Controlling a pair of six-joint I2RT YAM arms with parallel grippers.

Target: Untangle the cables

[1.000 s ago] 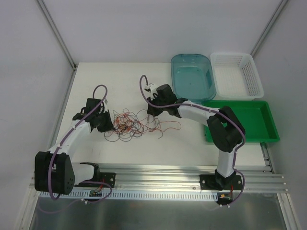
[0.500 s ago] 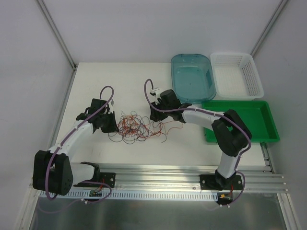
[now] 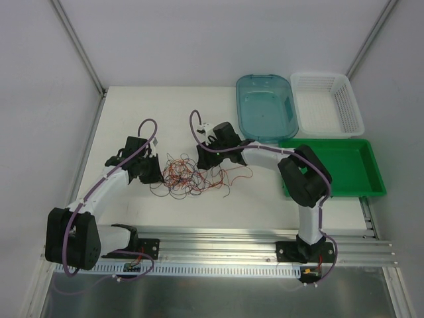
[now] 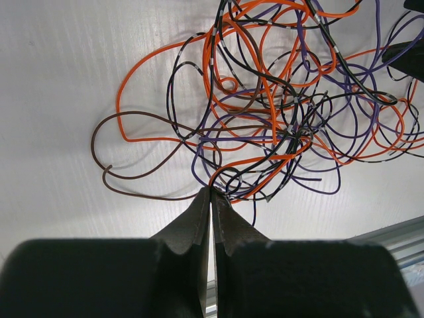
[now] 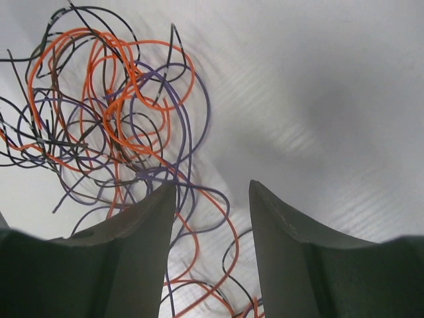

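Tangled cables [image 3: 192, 177] lie on the table [image 3: 132, 112] between your grippers; left gripper [image 4: 211, 193] pinched shut at the tangle's edge; right gripper [image 5: 213, 189] parted above loose orange strands; close on one strand only.

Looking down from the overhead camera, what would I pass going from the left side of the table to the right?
left gripper → cables → right gripper → blue tub → white basket
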